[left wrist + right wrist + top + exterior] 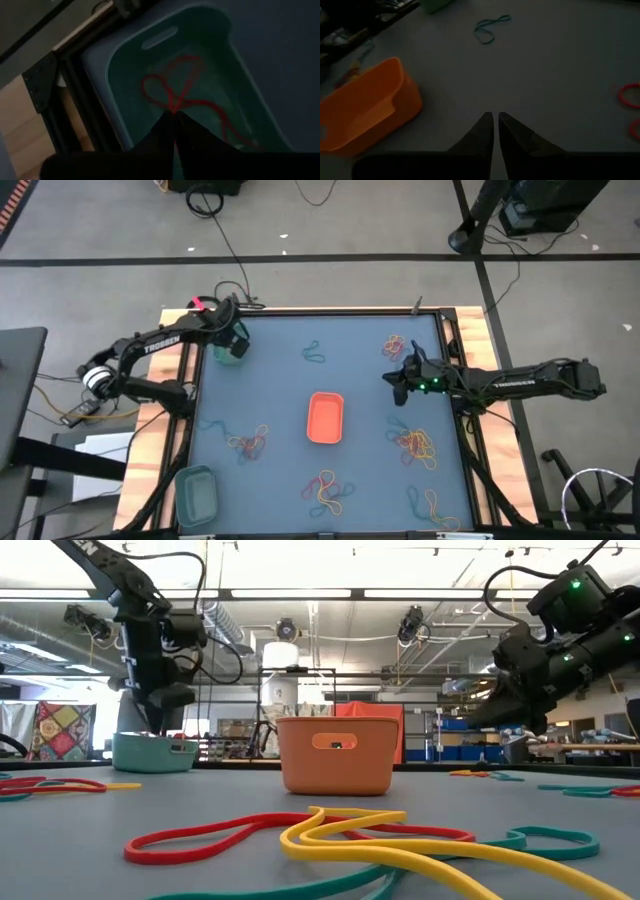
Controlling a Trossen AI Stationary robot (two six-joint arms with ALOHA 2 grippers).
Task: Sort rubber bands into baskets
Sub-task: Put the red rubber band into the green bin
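White "TROSSEN" lettering runs along the left arm [160, 343] and the right arm [515, 383].

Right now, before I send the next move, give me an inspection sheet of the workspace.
Surface: blue-grey table, wooden edges.
Job's things: orange basket centre; green basket far left; teal basket near left; rubber bands in scattered clusters.
Clutter: nothing seen.
Grippers: left gripper over the green basket, jaws pinching a red band; right gripper above bare table, jaws nearly shut, empty.
Cables: black cables on the floor.
Surroundings: workshop shelving behind.
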